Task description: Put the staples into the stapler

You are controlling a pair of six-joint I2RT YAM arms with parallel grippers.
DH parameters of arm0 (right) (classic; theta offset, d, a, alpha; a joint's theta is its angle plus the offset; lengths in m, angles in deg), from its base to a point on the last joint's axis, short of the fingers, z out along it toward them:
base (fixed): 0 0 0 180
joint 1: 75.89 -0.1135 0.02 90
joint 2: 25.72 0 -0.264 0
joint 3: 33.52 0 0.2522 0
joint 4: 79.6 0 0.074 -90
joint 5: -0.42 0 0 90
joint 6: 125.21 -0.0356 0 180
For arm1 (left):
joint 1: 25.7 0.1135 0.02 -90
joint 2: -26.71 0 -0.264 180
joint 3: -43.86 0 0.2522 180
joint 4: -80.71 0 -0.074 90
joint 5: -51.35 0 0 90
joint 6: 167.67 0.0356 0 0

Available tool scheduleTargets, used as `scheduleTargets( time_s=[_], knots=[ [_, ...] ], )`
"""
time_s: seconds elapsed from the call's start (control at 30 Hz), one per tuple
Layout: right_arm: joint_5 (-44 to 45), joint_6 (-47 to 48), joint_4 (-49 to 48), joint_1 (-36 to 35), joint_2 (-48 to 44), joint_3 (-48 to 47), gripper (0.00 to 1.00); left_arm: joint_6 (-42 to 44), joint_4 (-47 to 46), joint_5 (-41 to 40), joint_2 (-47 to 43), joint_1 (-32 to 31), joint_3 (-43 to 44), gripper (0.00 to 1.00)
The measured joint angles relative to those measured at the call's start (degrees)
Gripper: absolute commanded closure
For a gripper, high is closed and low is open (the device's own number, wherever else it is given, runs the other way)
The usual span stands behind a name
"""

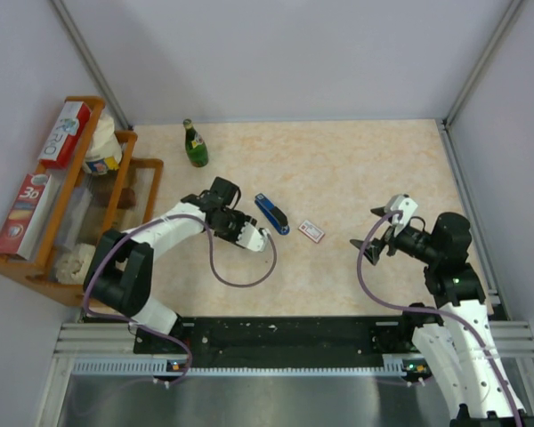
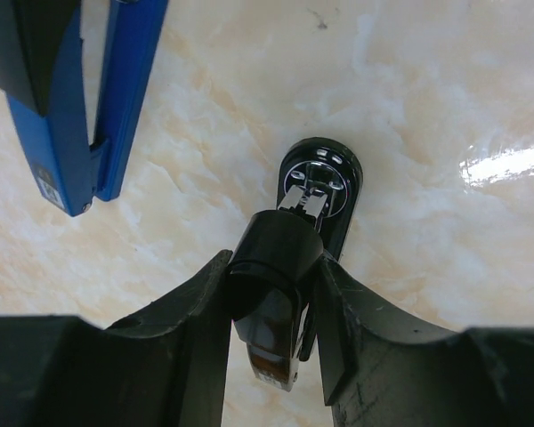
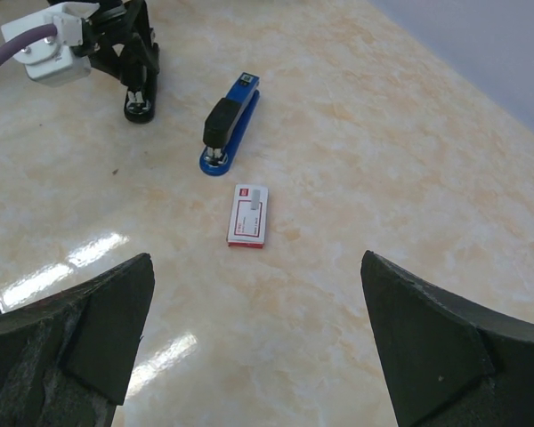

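Note:
The staples, a small white box with a red label point(image 1: 311, 231) point(image 3: 249, 215), lie flat on the marble table. Just left of them lies a blue stapler point(image 1: 271, 213) point(image 3: 227, 129) point(image 2: 71, 133). A black stapler point(image 2: 325, 173) point(image 3: 141, 93) stands beside it. My left gripper point(image 2: 274, 262) point(image 1: 242, 227) is shut on the black stapler's top arm, and its metal head points away from the wrist. My right gripper point(image 3: 256, 256) point(image 1: 374, 236) hovers open to the right of the box, with nothing between its fingers.
A green bottle point(image 1: 195, 144) stands at the back left. A wooden rack point(image 1: 147, 165) with cartons and rolls takes up the left edge. Grey walls close in the table, and a metal rail point(image 1: 285, 342) runs along its near edge.

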Motion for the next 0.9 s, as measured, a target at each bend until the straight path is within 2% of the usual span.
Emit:
scheduleTargets(
  time_s=[0.17, 0.3, 0.4, 0.67, 0.77, 0.9],
  knots=[
    [-1.25, -0.07, 0.00, 0.00, 0.37, 0.00, 0.05, -7.04, 1.42, 3.39, -0.31, 0.00, 2.40, 1.00],
    [-2.56, -0.48, -0.02, -0.02, 0.59, 0.00, 0.10, -12.68, 2.10, 7.61, -3.91, -0.33, 2.40, 1.00],
    [-3.58, -1.40, -0.22, -0.26, 1.25, -0.22, 0.21, -17.53, 2.27, 10.23, -8.59, -1.55, 2.40, 1.00],
    [-8.31, -5.97, -5.64, -3.28, 7.41, -4.33, 0.35, -33.75, 1.09, 15.23, -16.76, -5.11, 2.47, 1.00],
    [-9.27, -6.78, -8.63, -6.12, 10.01, -5.49, 0.35, -39.17, 0.24, 15.98, -17.07, -5.16, 2.49, 1.00],
    [-8.83, -5.97, -10.19, -13.14, 14.34, -7.67, 0.30, -45.24, -0.61, 16.50, -17.07, -5.53, 2.73, 1.00]
  ],
)
